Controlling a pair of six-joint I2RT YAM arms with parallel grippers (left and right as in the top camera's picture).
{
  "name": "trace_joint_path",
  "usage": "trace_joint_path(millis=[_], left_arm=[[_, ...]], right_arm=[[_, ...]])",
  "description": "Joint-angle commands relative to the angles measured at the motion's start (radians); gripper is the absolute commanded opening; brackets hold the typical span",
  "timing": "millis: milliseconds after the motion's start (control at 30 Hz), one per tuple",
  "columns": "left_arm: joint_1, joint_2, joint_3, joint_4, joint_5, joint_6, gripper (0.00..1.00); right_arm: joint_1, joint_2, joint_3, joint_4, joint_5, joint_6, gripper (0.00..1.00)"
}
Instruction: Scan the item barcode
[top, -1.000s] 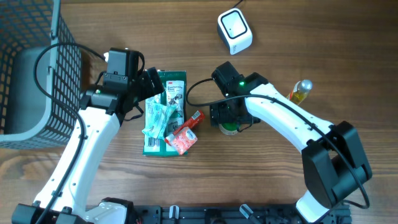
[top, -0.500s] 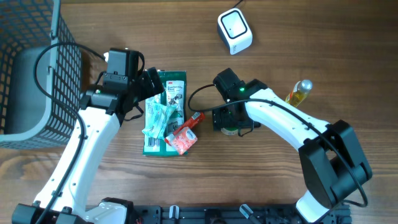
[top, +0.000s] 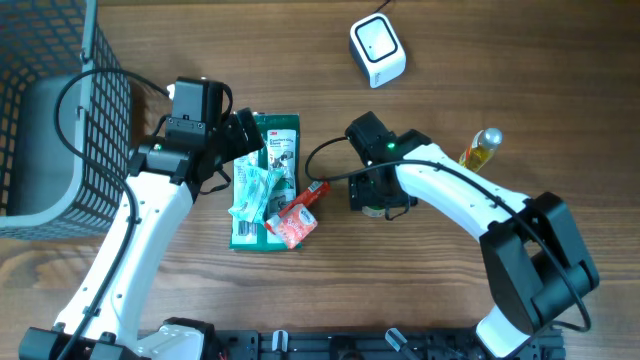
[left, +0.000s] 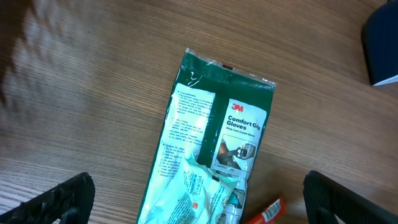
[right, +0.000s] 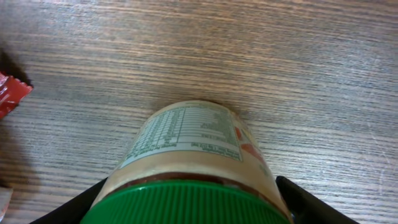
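Note:
A jar (right: 186, 143) with a green ribbed lid and a printed label stands on the wooden table; from overhead only a sliver of the jar (top: 372, 209) shows under the wrist. My right gripper (top: 372, 196) sits over it, and in the wrist view the right gripper (right: 191, 180) has both black fingers against the jar's sides, with no table showing between. The white barcode scanner (top: 377, 48) sits at the back of the table. My left gripper (top: 245, 135) hovers wide open over a green gloves pack (left: 230, 118), and the left gripper (left: 199, 199) holds nothing.
A pale green pouch (top: 255, 190) and a red packet (top: 295, 218) lie on and beside the gloves pack (top: 277, 140). A small yellow oil bottle (top: 482, 147) lies to the right. A grey plastic basket (top: 50, 120) stands at the left edge.
My right gripper has shifted slightly right and toward the front, and its fingers have closed in on the jar. The left arm has not moved.

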Motion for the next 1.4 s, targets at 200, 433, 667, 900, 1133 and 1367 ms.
trace_joint_path(millis=[200, 433, 667, 900, 1133, 1367], left_arm=[[0.003, -0.001, 0.001, 0.003, -0.010, 0.009, 1.00], [0.003, -0.001, 0.001, 0.003, -0.010, 0.008, 1.00], [0.003, -0.001, 0.001, 0.003, -0.010, 0.009, 1.00], [0.003, -0.001, 0.001, 0.003, -0.010, 0.008, 1.00], [0.003, -0.001, 0.001, 0.003, -0.010, 0.008, 1.00], [0.003, -0.001, 0.000, 0.003, -0.010, 0.009, 1.00]], right_arm=[[-0.008, -0.018, -0.008, -0.016, 0.048, 0.016, 1.00], [-0.008, -0.016, -0.009, -0.019, 0.047, 0.019, 0.86], [-0.008, -0.015, -0.009, -0.018, 0.040, 0.018, 0.86], [-0.008, -0.015, -0.009, -0.023, 0.040, 0.018, 0.85], [-0.008, -0.015, -0.009, -0.026, 0.040, 0.018, 0.85], [-0.008, -0.015, -0.009, -0.007, 0.018, 0.015, 1.00]])
